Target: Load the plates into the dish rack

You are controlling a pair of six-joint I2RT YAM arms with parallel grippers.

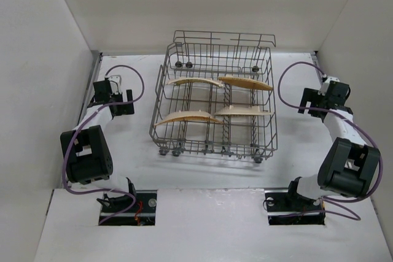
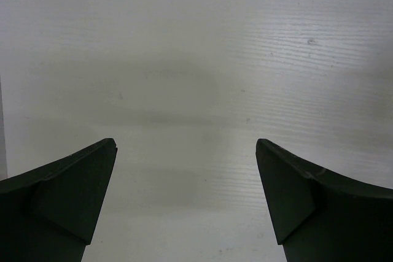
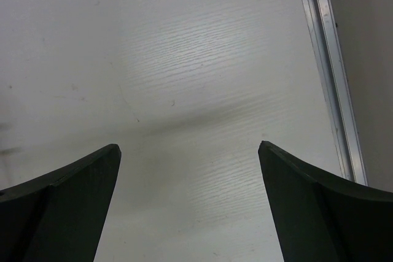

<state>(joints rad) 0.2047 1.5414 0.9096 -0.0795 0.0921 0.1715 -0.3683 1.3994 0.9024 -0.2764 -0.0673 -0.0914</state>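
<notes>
Plates (image 1: 187, 118), all 4, stand inside dish rack (image 1: 274, 115).

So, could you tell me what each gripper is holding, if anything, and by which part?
Nothing is held: the left gripper and the right gripper are open and empty; the plates stand in the dish rack.

This was a robotics lab test cell, not a kitchen: a white table (image 1: 129, 164) boxed in by plain white panels (image 1: 37, 59), with a bare aluminium strip (image 3: 331, 72) along its edge. The left arm (image 1: 86, 154) and right arm (image 1: 347, 167) were bolted at cut-outs in the near board, trailing purple cables (image 1: 142, 84), and a lone dish rack (image 1: 212, 146) stood on the tabletop.
</notes>
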